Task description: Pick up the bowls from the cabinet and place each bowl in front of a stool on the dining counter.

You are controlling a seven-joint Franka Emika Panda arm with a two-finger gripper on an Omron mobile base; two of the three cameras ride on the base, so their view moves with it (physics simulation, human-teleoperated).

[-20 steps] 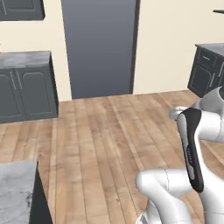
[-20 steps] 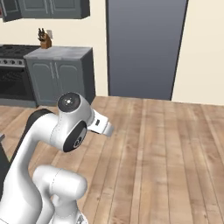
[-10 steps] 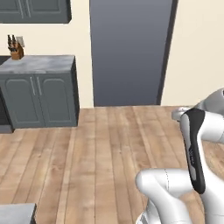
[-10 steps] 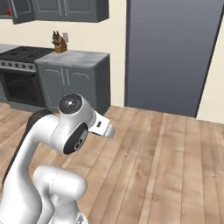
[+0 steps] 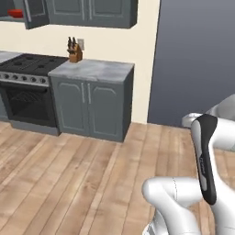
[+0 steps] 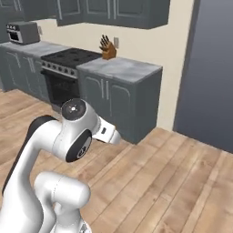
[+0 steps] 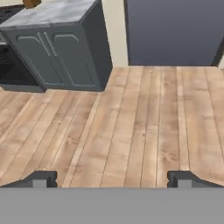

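You're in transit, not yet in reach of anything. The step in hand, as I read it, is driving the base up to the cabinet (image 5: 36,13) at the upper left of the left base view. Its door stands ajar, and a sliver of the red bowl (image 5: 15,13) shows inside on the shelf. The brown bowl I can't make out.

To do it well:
- Line the base up square to that open cabinet, not to the closed upper cabinets to its right.
- The stove (image 5: 28,87) sits under and just right of it, with the lower cabinet (image 5: 94,101) and its marble worktop (image 5: 92,69) further right. Stop short of their fronts so the arm has room to unfold.
- Knife block (image 5: 75,50) stands on the worktop by the wall. Keep the elbow clear of it when you raise the arm.
- Keep the arm tucked while driving.

Tool: gripper (image 7: 112,179) jaws spread fully wide, tips well apart in the hand view, nothing between them, touching nothing. It looks down at bare wooden floor (image 7: 144,118).
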